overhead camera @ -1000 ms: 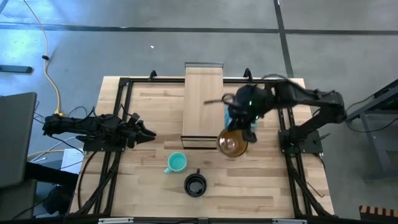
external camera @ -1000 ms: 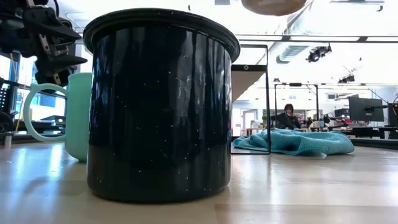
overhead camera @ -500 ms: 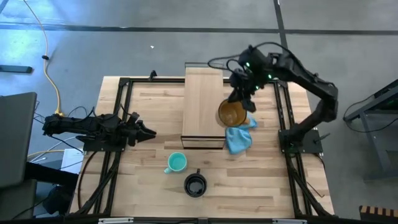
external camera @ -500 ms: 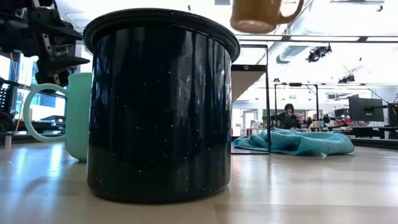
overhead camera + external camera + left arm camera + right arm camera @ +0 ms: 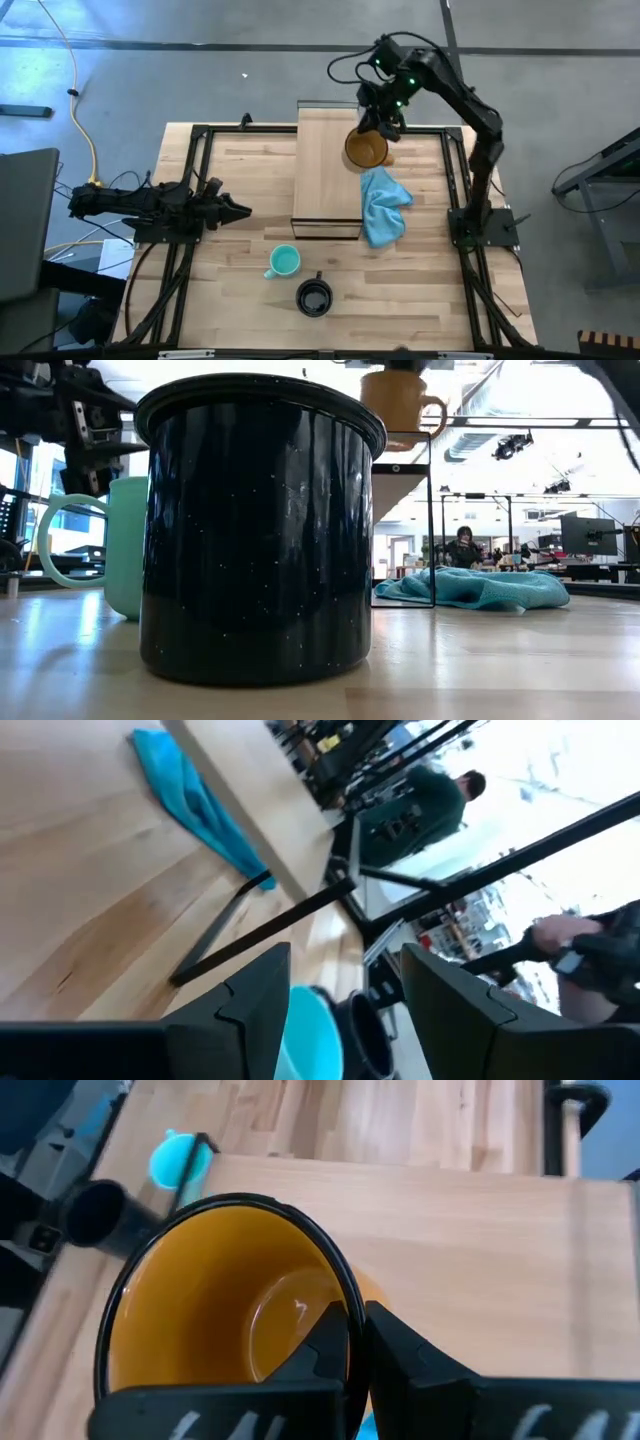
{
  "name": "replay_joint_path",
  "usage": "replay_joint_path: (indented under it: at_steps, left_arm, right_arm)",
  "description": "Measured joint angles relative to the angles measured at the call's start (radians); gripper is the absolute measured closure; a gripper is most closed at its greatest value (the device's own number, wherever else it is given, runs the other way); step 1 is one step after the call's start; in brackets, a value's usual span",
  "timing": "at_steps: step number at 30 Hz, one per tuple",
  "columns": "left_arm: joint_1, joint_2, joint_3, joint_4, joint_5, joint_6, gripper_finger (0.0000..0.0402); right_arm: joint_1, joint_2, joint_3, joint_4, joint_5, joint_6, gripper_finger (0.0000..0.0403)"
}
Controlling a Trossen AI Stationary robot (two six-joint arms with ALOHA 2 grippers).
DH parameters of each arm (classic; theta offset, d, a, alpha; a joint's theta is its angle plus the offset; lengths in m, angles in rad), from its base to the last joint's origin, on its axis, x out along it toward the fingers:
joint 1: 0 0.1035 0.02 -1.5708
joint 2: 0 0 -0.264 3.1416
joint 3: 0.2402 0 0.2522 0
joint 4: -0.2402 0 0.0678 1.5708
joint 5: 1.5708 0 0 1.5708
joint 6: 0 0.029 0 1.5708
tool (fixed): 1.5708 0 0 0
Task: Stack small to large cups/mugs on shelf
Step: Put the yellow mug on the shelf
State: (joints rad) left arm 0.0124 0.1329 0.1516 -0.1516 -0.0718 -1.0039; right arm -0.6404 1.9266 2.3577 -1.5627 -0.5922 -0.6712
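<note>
Right gripper (image 5: pixel 385 128) clamped on rim of amber mug (image 5: pixel 366 151), held in air over right edge of shelf (image 5: pixel 327 168), toward its far end. Left gripper (image 5: pixel 238 211), fingers apart, waits nr table's left edge. Teal mug (image 5: pixel 284 262) & black mug (image 5: pixel 314 297) stand nr front edge; blue cloth (image 5: pixel 383 205) beside shelf.

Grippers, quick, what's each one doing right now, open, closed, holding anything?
Left gripper: open, holding nothing, waiting at the table's left side.
Right gripper: shut on the amber glass mug by its rim, carrying it above the shelf.
</note>
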Motion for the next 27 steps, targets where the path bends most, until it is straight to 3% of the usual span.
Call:
replay_joint_path:
  at_steps: [12,27]
  left_arm:
    - [0.000,0.002,0.000,0.047,-0.028,-0.015,0.0222]
    - [0.000,0.002,0.000,0.046,-0.054,0.004,0.0222]
  right_arm:
    - [-0.065,0.069,-0.055,0.029,-0.065,-0.094,0.0403]
    - [-0.068,0.070,-0.055,0.308,-0.074,0.053,0.0403]
